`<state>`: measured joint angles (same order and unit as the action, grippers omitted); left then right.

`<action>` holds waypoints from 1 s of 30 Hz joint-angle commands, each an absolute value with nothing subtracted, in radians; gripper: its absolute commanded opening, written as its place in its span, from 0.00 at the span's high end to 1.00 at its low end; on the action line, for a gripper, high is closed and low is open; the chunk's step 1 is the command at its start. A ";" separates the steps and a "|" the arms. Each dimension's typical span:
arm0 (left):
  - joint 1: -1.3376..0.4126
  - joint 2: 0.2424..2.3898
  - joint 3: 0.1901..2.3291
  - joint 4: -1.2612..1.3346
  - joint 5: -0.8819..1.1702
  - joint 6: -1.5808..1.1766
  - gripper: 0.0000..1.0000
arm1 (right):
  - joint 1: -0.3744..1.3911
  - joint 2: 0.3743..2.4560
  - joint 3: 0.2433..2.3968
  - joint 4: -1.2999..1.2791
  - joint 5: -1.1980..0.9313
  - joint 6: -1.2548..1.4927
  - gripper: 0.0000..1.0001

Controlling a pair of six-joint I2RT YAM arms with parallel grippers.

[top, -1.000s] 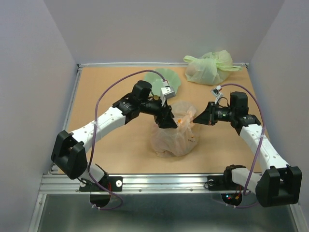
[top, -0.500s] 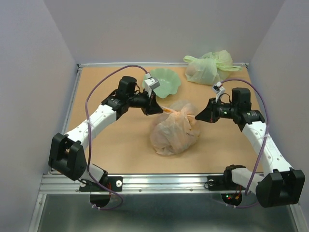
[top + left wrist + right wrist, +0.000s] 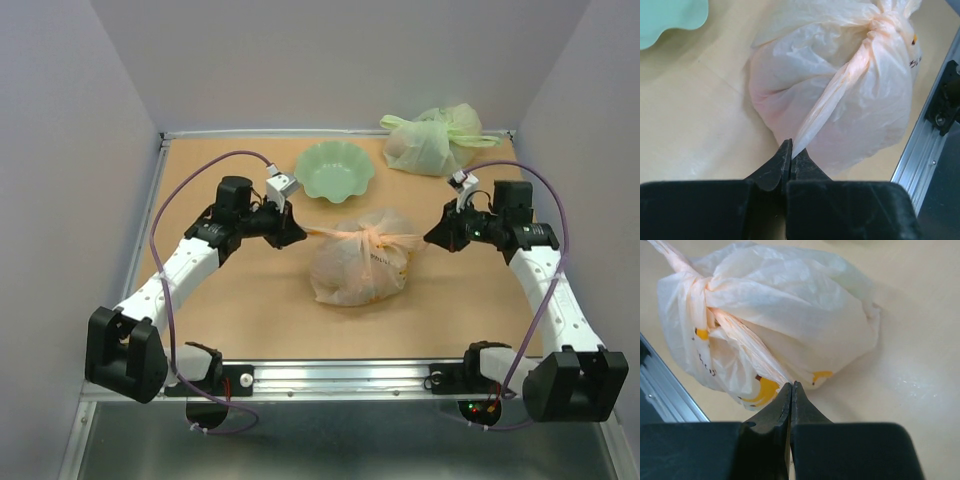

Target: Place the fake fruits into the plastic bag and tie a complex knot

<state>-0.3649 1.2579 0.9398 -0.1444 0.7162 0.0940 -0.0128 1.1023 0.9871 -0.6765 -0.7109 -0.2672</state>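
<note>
Clamped tight: left gripper [image 3: 791, 156] and right gripper [image 3: 791, 390], each on a stretched handle of the one translucent beige plastic bag [image 3: 358, 278]. One pale green scalloped bowl [image 3: 335, 172].

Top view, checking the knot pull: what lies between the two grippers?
The plastic bag, knotted, pulled taut between the left gripper and right gripper; the top view shows it.

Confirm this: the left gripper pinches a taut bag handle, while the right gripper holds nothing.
Wrong on the right gripper: its jaws are shut on the bag's other handle, as the right wrist view shows. The left gripper does pinch a taut handle.
</note>
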 commanded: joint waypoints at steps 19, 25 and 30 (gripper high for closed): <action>-0.175 1.361 0.899 -0.219 0.406 0.132 1.00 | -0.198 1.164 0.876 -0.614 -0.449 -0.572 1.00; -0.195 1.353 0.911 -0.232 0.577 0.160 1.00 | -0.198 1.129 0.943 -0.718 -0.645 -0.561 0.78; -0.238 1.324 0.920 -0.236 0.629 0.179 0.86 | -0.134 1.183 1.089 -0.845 -0.779 -0.549 0.20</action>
